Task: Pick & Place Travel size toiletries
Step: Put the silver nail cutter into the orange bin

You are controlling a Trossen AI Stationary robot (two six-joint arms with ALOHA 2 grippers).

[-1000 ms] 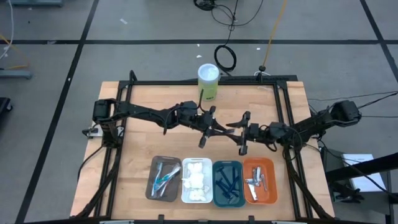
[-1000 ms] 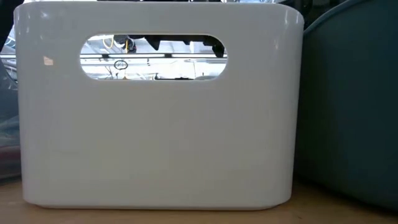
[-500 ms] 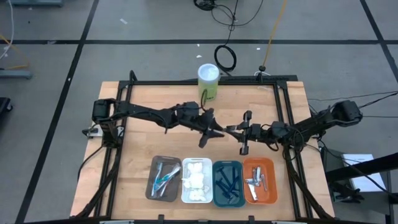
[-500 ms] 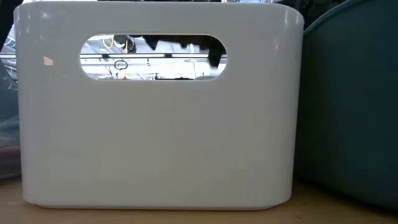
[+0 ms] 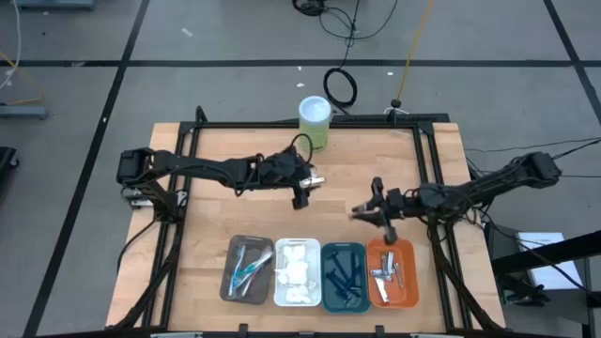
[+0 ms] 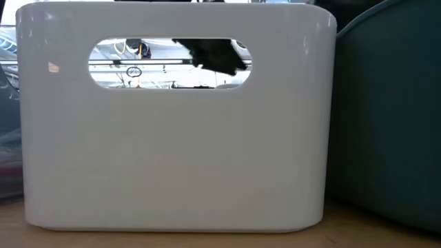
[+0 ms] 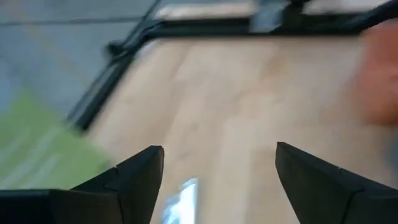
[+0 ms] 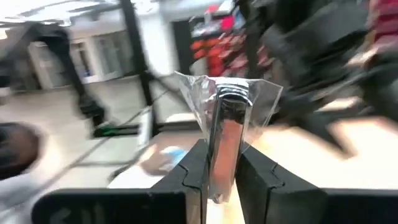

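Observation:
My right gripper (image 8: 221,163) is shut on a small shiny silver tool in a clear wrapper (image 8: 225,127). In the high view it (image 5: 374,208) hangs above the table just beyond the orange tray (image 5: 406,278), with the tool (image 5: 359,209) sticking out toward the table's left. My left gripper (image 5: 301,192) is over the table's middle, near the green-and-white canister (image 5: 315,122). It (image 7: 219,168) is open over a small shiny thing lying on the wood, with nothing between its fingers. The sorted toiletries lie in four trays at the near edge. My right gripper pinches the wrapped silver tool's lower part (image 8: 222,163) between its two fingers. The fingers come about level from the table's right and lie along the tool. The tool's free end and the flared wrapper (image 8: 227,93) stick out past the fingertips, lifted clear of the table.
The brown tray (image 5: 234,279), the white tray (image 5: 280,289), the teal tray (image 5: 329,286) and the orange tray stand in a row at the near edge. In the low view, the white tray's wall (image 6: 172,151) fills the picture. A black frame rail (image 5: 282,125) runs round the table.
The two grippers met at the table's middle. My left gripper has let go of the wrapped tool, tipped down and drawn back toward the table's left. My right gripper keeps the tool and has pulled away toward the right and the near edge, above the orange tray's far end.

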